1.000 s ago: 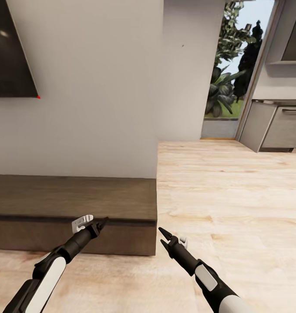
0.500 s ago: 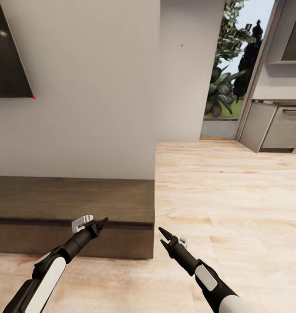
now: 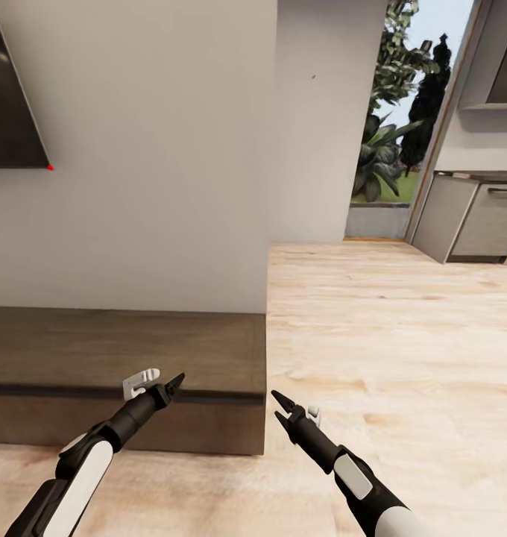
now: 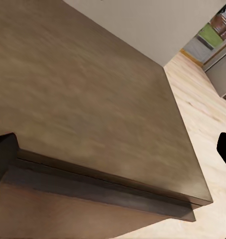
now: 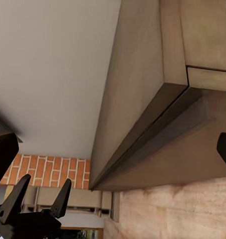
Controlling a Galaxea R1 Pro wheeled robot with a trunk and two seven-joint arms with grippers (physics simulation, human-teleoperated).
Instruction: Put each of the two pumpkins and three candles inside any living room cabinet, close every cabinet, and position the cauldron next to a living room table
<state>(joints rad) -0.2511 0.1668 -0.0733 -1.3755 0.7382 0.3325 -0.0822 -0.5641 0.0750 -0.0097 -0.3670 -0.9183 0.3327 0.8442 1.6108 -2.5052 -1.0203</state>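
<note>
The long dark brown cabinet (image 3: 134, 350) runs along the white wall, and its right end stands just ahead of me. Its drawer fronts look shut. My left gripper (image 3: 175, 382) hovers open in front of the cabinet's front edge, near that right end. In the left wrist view the cabinet top (image 4: 93, 99) lies between the spread fingertips (image 4: 3, 154). My right gripper (image 3: 274, 404) is open over the plank floor, just right of the cabinet's corner. The right wrist view looks along the cabinet front (image 5: 142, 99) and catches the left gripper (image 5: 40, 199). Pumpkins, candles, cauldron and table are out of view.
A black wall-hung TV (image 3: 7, 112) is at the upper left. Light wood floor (image 3: 388, 335) stretches to the right toward a glass door with plants (image 3: 395, 134) and grey kitchen units (image 3: 477, 216). Red brick (image 5: 48, 172) appears in the right wrist view.
The whole head view has shifted a little: the TV edge slid left and the cabinet sits slightly lower. Both arms keep the same pose, grippers still open.
</note>
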